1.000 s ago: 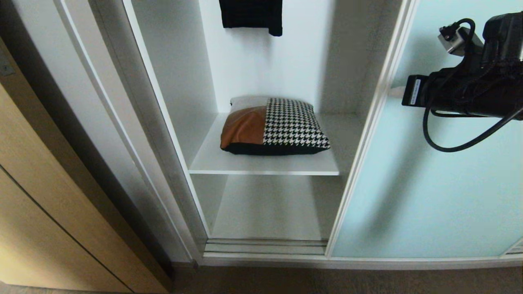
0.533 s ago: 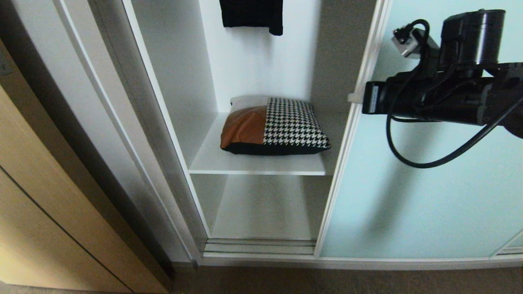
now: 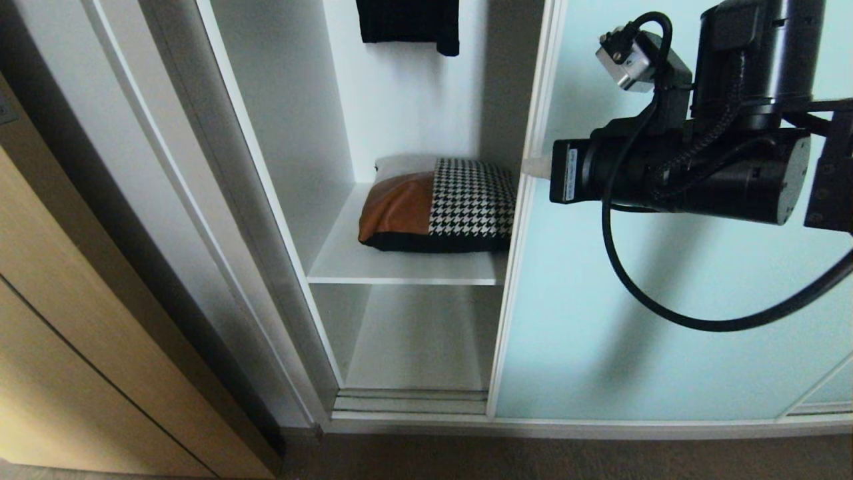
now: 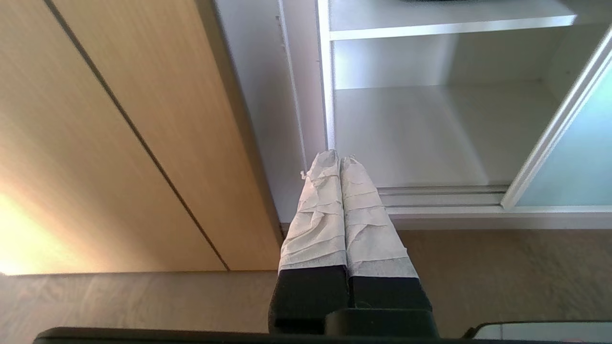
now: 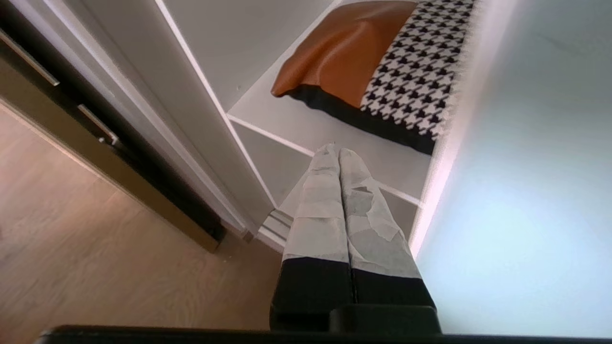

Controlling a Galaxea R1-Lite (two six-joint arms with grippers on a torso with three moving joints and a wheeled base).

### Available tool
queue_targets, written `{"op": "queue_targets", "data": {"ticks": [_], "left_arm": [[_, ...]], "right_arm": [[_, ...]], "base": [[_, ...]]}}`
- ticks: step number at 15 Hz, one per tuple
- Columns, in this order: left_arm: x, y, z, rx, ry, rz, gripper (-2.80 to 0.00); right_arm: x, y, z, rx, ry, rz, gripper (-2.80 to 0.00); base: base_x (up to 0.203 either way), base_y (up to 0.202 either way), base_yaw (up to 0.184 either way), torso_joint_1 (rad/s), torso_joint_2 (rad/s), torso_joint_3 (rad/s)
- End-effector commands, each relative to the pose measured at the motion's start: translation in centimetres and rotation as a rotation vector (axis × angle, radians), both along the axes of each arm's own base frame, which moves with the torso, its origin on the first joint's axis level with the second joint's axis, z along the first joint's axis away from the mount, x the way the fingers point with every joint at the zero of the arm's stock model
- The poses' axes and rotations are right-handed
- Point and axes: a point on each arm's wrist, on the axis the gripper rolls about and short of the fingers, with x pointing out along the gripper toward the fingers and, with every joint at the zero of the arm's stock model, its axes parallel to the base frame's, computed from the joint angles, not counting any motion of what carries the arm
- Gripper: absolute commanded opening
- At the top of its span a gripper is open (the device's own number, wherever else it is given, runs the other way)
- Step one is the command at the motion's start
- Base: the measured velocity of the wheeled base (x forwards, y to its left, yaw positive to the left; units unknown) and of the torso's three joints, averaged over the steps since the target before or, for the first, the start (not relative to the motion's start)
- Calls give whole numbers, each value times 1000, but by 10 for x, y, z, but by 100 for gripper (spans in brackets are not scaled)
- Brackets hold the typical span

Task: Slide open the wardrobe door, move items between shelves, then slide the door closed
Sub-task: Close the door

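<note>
Because the sliding wardrobe door (image 3: pixel 640 320) is big, smooth and likely slippery, the right tool (image 3: pixel 535 167), pressed together, should push its frame edge.

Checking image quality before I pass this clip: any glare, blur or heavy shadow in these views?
Left wrist view: bright glare on the wooden door. Right wrist view: the sliding wardrobe door is washed out, its frame edge soft and blurred. Head view: the right arm casts a shadow on that door; the cushion is sharp.

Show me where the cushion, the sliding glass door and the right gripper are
cushion (image 3: pixel 436 212): head view, on the seam between its tan and houndstooth parts.
sliding wardrobe door (image 3: pixel 600 360): head view, on the lower frosted aqua glass.
right gripper (image 5: pixel 338 154): right wrist view, between the closed wrapped fingertips.
</note>
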Motion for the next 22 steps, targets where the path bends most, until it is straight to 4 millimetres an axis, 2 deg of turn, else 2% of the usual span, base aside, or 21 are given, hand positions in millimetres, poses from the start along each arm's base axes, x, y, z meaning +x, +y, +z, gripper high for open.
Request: {"op": "queue_targets", "data": {"ticks": [1, 7, 12, 14, 16, 18, 20, 22], "left_arm": [[0, 0, 0, 0, 0, -1, -280], [0, 0, 0, 0, 0, -1, -280], [0, 0, 0, 0, -1, 0, -280], [0, 0, 0, 0, 0, -1, -280], [0, 0, 0, 0, 0, 0, -280], [0, 0, 0, 0, 0, -1, -280], [0, 0, 0, 0, 0, 0, -280], [0, 0, 0, 0, 0, -1, -280]], "right_arm": [[-19, -11, 14, 18, -40, 9, -280], [-35, -26, 18, 11, -63, -2, -280], [-46, -59, 18, 8, -72, -125, -280], [-60, -85, 24, 27, -100, -194, -280], [-86, -115, 29, 39, -136, -280, -280], [-119, -141, 16, 33, -146, -367, -280], [-157, -160, -11, 23, -141, -434, -280], [-201, -173, -49, 21, -147, -474, -280]], "base": [[0, 0, 0, 0, 0, 0], [0, 0, 0, 0, 0, 0], [0, 0, 0, 0, 0, 0], [0, 0, 0, 0, 0, 0], [0, 0, 0, 0, 0, 0], [0, 0, 0, 0, 0, 0], [0, 0, 0, 0, 0, 0], [0, 0, 0, 0, 0, 0]]}}
